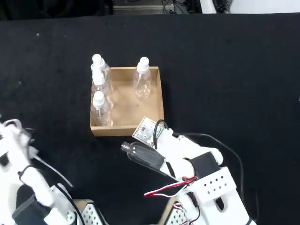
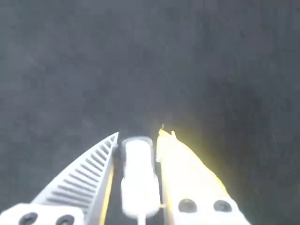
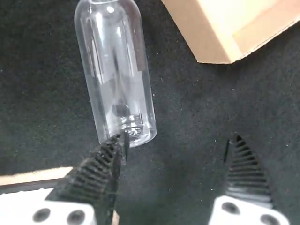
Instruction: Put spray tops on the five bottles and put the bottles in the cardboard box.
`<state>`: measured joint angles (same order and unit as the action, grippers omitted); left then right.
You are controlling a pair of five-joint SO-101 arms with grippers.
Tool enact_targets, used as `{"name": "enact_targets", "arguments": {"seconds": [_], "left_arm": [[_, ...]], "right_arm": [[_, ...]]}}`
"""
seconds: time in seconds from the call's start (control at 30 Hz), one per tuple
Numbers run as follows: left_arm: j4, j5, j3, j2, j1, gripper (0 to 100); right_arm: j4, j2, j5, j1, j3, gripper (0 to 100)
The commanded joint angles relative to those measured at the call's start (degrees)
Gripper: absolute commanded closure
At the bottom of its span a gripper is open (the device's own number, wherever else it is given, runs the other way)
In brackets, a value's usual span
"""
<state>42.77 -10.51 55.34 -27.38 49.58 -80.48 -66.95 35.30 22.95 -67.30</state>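
Observation:
A clear bottle (image 1: pixel 143 156) without a top lies on its side on the black table, just in front of the cardboard box (image 1: pixel 157 93). In the right wrist view the bottle (image 3: pixel 117 70) has its base against the tip of one finger (image 3: pixel 105 164) of my right gripper (image 3: pixel 173 159). That gripper is open, with bare table between its fingers. My left gripper (image 2: pixel 138 140) is shut on a white spray top (image 2: pixel 138 178) above the table. The left arm (image 1: pixel 23 178) is at the near left edge. Several bottles with white spray tops stand in the box, three along its left wall (image 1: pixel 100 82) and one at its back right (image 1: pixel 142 77).
The box corner (image 3: pixel 225 28) lies close beyond the right gripper. The right arm (image 1: pixel 206 178) with its cables crosses the near right of the table. Black cloth (image 1: pixel 234 70) covers the table around the box.

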Motion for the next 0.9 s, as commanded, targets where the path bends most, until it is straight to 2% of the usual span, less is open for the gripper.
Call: {"name": "enact_targets", "arguments": {"seconds": [0.0, 0.13, 0.23, 0.33, 0.47, 0.63, 0.77, 0.87], "left_arm": [[-7.21, 6.77, -4.62, 0.09, 8.92, 86], [-7.38, 10.20, -4.35, 0.09, 13.41, 86], [-1.49, 11.34, -5.32, 0.09, 14.81, 83], [7.30, 11.08, -7.96, 0.09, 13.58, 75], [11.69, 9.85, -10.51, 0.09, 10.07, 74], [11.78, 9.32, -9.19, 0.62, 4.97, 77], [8.09, 6.86, -8.40, 5.01, 5.05, 81], [7.47, 4.84, -8.75, 9.85, 4.97, 80]], "right_arm": [[1.23, 0.40, -0.44, 0.70, 0.13, 70.2], [1.23, 0.40, -0.44, 0.70, 0.13, 70.2], [1.23, 0.40, -0.44, 0.70, 0.13, 70.2], [1.23, 0.40, -0.44, 0.70, 0.13, 70.2], [1.23, 0.40, -0.44, 0.79, 0.13, 70.2], [1.23, 0.40, -0.44, 0.70, 0.04, 70.2], [1.85, 0.40, -0.44, 0.70, -0.57, 70.2], [1.93, 0.40, -0.44, 0.70, -0.84, 70.2]]}}
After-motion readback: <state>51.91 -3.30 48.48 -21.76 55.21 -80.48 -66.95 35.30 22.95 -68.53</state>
